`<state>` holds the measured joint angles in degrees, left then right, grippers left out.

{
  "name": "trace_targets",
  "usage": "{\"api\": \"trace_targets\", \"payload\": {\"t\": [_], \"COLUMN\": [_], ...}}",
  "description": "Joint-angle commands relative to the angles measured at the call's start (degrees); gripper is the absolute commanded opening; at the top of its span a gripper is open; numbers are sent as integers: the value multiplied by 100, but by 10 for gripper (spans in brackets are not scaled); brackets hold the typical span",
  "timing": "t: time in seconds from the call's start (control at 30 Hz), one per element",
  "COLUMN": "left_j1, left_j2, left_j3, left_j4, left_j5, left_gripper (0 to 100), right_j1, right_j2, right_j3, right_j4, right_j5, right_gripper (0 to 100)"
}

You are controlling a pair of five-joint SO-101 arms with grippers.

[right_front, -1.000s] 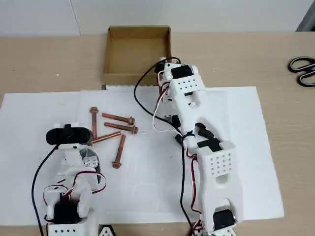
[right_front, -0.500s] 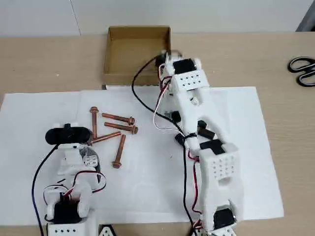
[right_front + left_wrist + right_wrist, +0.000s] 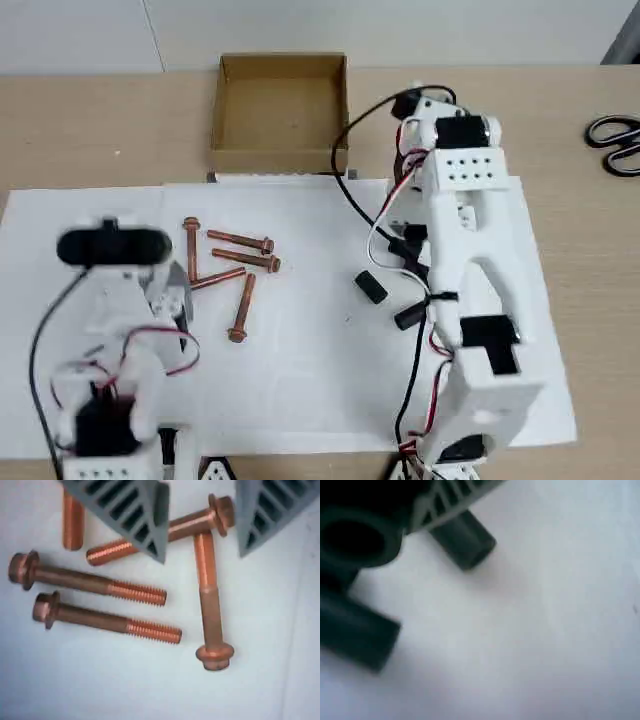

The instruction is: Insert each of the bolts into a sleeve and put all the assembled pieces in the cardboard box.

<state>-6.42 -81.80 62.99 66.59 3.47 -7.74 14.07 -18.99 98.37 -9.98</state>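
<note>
Five copper bolts [image 3: 240,240] lay on the white paper [image 3: 300,380] left of centre, with black sleeves [image 3: 371,286] right of centre and the cardboard box [image 3: 280,158] at upper centre. The left gripper [image 3: 202,555] hung spread above the bolts. Whether the right gripper [image 3: 435,505] was spread or closed could not be told.

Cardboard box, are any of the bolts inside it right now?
No, the high view shows the cardboard box with a bare floor, while all five bolts lie on the white paper nearer the arms.
</note>
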Motion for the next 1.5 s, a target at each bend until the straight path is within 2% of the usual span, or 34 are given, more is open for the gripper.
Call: {"api": "trace_targets", "payload": {"t": [0.0,0.23,0.37,0.43,0.53,0.63,0.87,1.47], "left_j1": [-18,-9,-9,-9,0,-18,79,53], "left_j2": [1899,4985,6295,6752,7182,7525,8396,10031], "left_j3": [-1692,-4233,-4910,-5130,-5499,-5824,-5947,-7319], "left_j4": [237,1363,1662,1670,1855,1996,1960,1960], "left_j5": [35,0,-624,-686,-404,229,1248,1055], "left_gripper": [93,93,93,93,93,93,94,96], "right_j1": [127,523,875,1015,1182,1323,1341,1349], "right_j2": [-769,-1191,-1297,-1305,-1305,-1297,-1270,-1270], "right_j3": [519,1143,1415,1521,1591,1591,1591,1626], "right_j4": [92,84,84,75,75,75,66,40], "right_j5": [62,62,79,281,466,457,440,422], "right_gripper": [2,2,2,2,2,2,3,3]}}
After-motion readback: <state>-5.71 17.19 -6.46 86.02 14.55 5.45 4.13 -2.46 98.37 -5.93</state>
